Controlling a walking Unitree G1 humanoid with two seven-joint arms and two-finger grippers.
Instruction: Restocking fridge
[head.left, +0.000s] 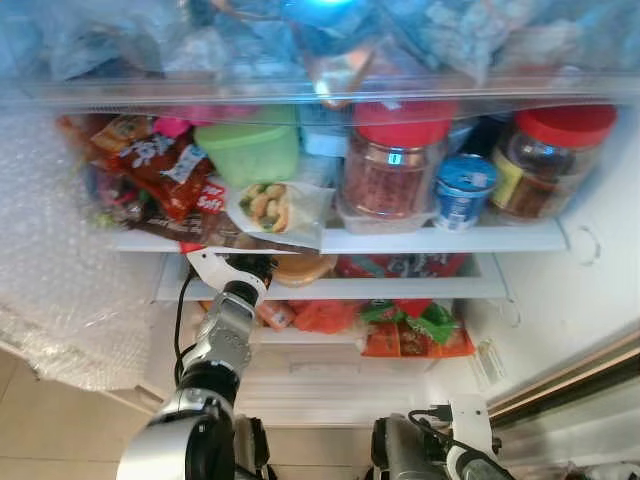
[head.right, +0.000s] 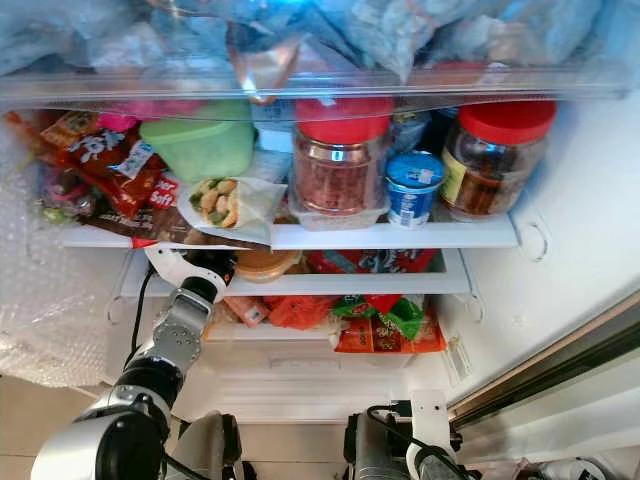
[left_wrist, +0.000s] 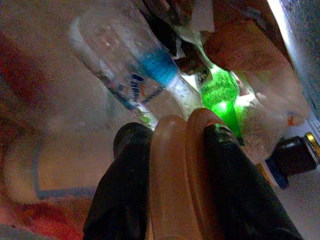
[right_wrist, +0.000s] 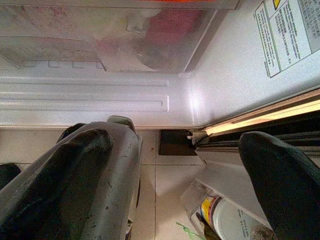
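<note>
The fridge stands open before me. My left arm reaches up into the second shelf (head.left: 400, 288). There my left gripper (head.left: 258, 270) is shut on a round tan tub (head.left: 302, 268). In the left wrist view the tan tub's rim (left_wrist: 180, 180) is pinched between the two black fingers (left_wrist: 125, 190). Behind it lie a clear bottle with a blue label (left_wrist: 135, 65) and something bright green (left_wrist: 220, 95). My right arm (head.left: 440, 448) hangs low by the fridge's foot, and my right gripper (right_wrist: 172, 139) is open with nothing between its fingers.
The shelf above holds two red-lidded jars (head.left: 395, 165) (head.left: 550, 160), a blue cup (head.left: 463, 190), a green tub (head.left: 250, 150), a packet with food pictured on it and snack packets (head.left: 150, 170). Red and green packets (head.left: 410, 328) lie lower down. Bubble wrap (head.left: 60, 280) hangs at left. A tin (right_wrist: 225, 220) sits in the fridge door's bin.
</note>
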